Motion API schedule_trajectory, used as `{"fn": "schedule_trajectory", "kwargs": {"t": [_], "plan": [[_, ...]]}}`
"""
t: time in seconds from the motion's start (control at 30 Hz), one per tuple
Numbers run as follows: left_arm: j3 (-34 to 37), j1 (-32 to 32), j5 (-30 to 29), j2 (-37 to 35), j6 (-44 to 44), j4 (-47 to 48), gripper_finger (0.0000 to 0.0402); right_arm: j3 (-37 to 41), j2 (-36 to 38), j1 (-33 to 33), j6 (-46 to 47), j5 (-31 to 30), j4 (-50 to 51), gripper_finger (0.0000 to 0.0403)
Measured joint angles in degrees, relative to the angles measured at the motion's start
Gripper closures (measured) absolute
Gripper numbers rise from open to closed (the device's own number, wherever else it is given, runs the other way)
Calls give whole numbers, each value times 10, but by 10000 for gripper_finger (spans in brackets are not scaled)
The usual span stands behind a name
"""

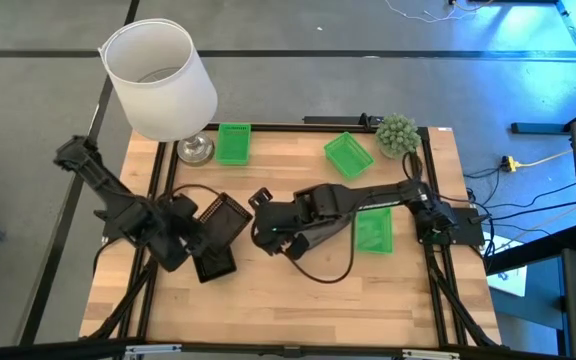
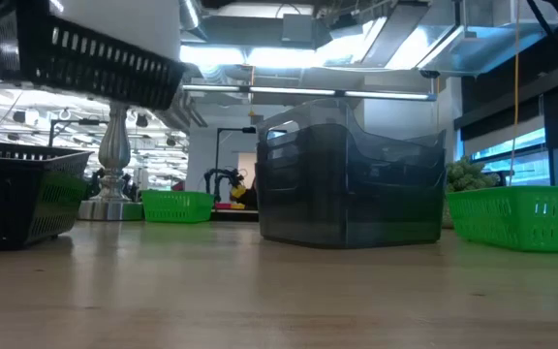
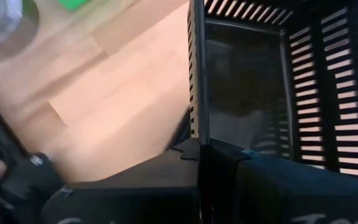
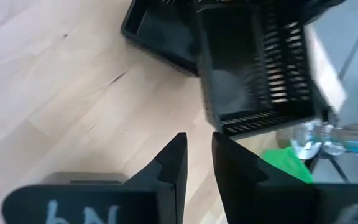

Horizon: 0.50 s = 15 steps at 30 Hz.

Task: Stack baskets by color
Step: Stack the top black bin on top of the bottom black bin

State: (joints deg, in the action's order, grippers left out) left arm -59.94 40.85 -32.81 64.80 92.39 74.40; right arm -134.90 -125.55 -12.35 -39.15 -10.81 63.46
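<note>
Black baskets: left pincer [image 1: 200,228] clamps one slotted black plastic basket [image 1: 221,216] by its rim, raised over a second black plastic basket [image 1: 214,264] lying nearer the counter [image 1: 268,300] front than the white lampshade [image 1: 158,78]; not nested yet.
Green baskets: three perforated green plastic baskets [image 1: 233,143], [image 1: 348,155], [image 1: 373,228] sit apart, unstacked.
Right pincer [image 4: 196,163]: mid-counter, jaws part-open, holding nothing.
Left: black and green stacking.

The bench [image 1: 298,290] is pale wood with plank stripes. Beside the white lampshade [image 1: 160,78] lies a bright green basket [image 1: 233,143], and two more green baskets [image 1: 348,155] [image 1: 373,230] lie farther off. The slotted baskets [image 1: 220,217] [image 1: 214,262] below the lampshade are black.
</note>
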Motion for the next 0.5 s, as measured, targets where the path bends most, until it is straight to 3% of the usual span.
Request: {"fn": "schedule_trajectory", "kwargs": {"t": [0.23,0.5], "plan": [[0,65,-26,6,193,2,401,-1,42,-7,0,-7,-2,327],[0,134,-32,86,393,-24,401,0,85,-11,-1,-21,-3,327]]}}
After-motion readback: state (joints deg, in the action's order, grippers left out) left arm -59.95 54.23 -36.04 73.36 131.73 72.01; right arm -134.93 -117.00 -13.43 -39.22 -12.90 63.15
